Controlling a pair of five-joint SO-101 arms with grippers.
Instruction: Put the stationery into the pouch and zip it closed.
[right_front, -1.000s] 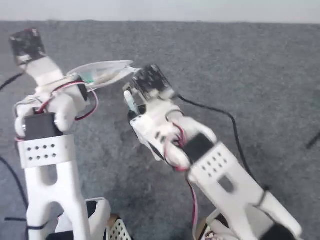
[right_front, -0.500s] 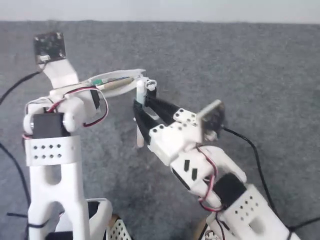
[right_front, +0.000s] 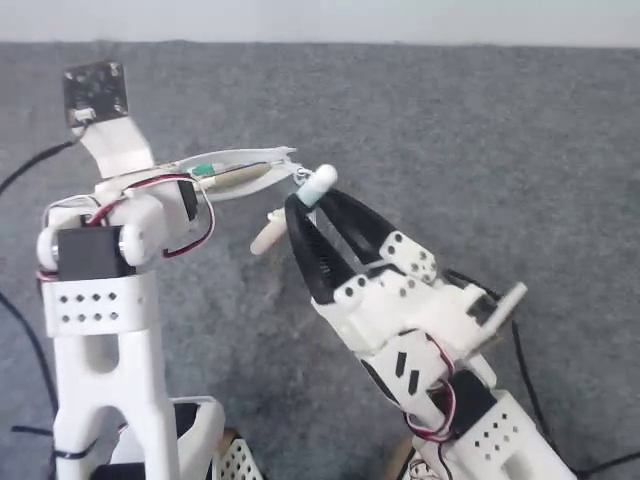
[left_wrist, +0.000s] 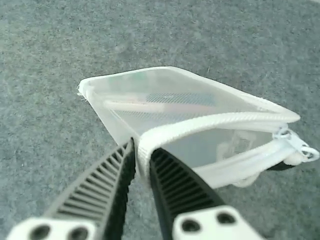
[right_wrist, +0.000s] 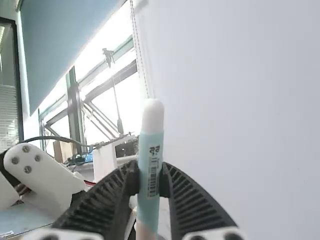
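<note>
now, the pen is at the mouth of the pouch

the step in hand, as i judge it, is the loading: the zip is not yet closed. the left pincer (left_wrist: 141, 150) is clamped on the rim of the pouch (left_wrist: 180, 107) and holds it up above the table (right_front: 500, 150), with the mouth open toward the other arm. some long items lie already inside (one with a green part, i cannot tell more). the zip slider (left_wrist: 295, 147) sits at the far end of the opening.

the right pincer (right_front: 308, 205) is closed on a pen (right_front: 318, 184), gripping it near the middle. the plain white end is just beside the open end of the pouch, and the other end hangs down toward the table. so the pen stands across the mouth, not along it.

the next move probably calls for turning the wrist until the pen lines up with the opening. then it should slide in and be let go only when most of it is past the rim, because the soft rim could fold or push the pen out.
</note>
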